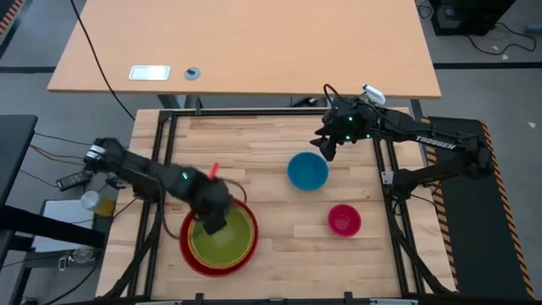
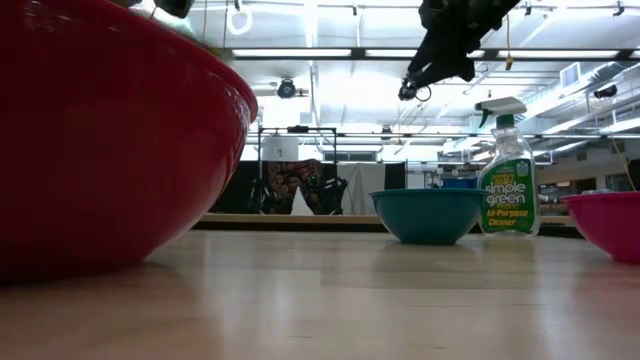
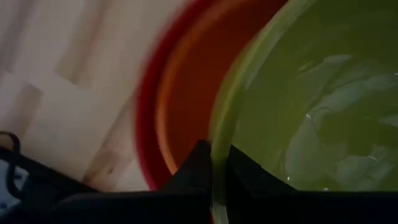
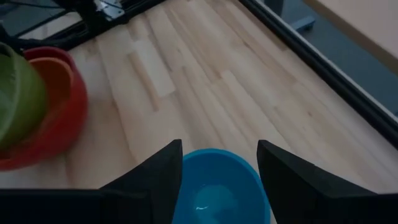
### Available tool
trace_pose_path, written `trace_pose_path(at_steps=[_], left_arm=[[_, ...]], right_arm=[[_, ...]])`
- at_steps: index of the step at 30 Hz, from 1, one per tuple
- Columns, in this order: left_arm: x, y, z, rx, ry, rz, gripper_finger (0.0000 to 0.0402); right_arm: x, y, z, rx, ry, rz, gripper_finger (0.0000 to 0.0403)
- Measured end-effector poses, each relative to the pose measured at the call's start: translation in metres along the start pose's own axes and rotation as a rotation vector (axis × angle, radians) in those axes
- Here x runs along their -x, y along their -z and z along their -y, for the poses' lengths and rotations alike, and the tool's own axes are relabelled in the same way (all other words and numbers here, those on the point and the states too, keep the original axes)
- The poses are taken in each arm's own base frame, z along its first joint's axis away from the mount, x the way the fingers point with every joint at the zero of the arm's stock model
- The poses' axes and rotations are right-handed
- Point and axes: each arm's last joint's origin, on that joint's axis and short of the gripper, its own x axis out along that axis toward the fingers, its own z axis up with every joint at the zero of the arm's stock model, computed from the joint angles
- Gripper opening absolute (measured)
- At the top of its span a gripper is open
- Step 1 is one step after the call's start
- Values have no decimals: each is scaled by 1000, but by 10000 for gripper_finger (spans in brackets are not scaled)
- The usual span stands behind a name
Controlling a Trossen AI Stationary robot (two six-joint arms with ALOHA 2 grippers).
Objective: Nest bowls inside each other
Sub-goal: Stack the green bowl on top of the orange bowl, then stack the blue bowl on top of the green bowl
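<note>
A large red bowl (image 1: 193, 254) stands near the table's front left with an orange bowl (image 3: 186, 93) inside it. Over them is a lime green bowl (image 1: 224, 237), and my left gripper (image 1: 212, 224) is shut on its rim. In the right wrist view the green bowl (image 4: 15, 99) sits tilted, higher than the orange rim. A blue bowl (image 1: 306, 171) and a smaller pink bowl (image 1: 344, 220) rest on their bases on the wood. My right gripper (image 4: 219, 168) hovers open above the blue bowl's far edge. My left gripper pinches the green bowl's rim (image 3: 217, 146), one finger inside the bowl and one outside. The fingers come from above, pointing down. The bowl sits tilted over the orange bowl. Whether its bottom rests there, I cannot tell.
A clear spray bottle (image 2: 507, 180) shows behind the blue bowl in the low view. A black frame (image 1: 385, 161) runs round the wooden table top. Bare wood lies between the red bowl and the blue bowl (image 1: 271, 212).
</note>
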Motion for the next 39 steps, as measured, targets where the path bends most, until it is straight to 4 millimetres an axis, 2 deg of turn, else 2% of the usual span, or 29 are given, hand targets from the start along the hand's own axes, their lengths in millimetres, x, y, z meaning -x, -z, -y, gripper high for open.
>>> trace_pose_path(at_steps=[3, 8, 12, 15, 22, 27, 31, 39], left_arm=[[-18, 2, 14, -28, -64, -58, 16], [-39, -2, 21, -30, -163, -103, 16], [-46, -5, 26, -29, -157, -103, 22], [-48, -7, 27, -19, -151, -100, 49], [-46, -5, 26, -22, -153, -110, 184], [-29, -6, 22, -18, -135, -110, 263], [-14, -5, 19, -33, -99, -56, 282], [-5, 2, 16, -220, -125, 24, 266]], right_arm=[[0, 0, 1, 17, -26, -5, 213], [0, 0, 0, 33, -47, -7, 213], [0, 1, -3, 40, -58, -11, 213], [0, 1, -7, 48, -68, -14, 213], [-1, 3, -12, 47, -80, -20, 213], [-4, 5, -10, 37, 2, -30, 213], [-19, 10, -4, 65, 89, -92, 213], [-61, 31, 28, -54, 136, -266, 213]])
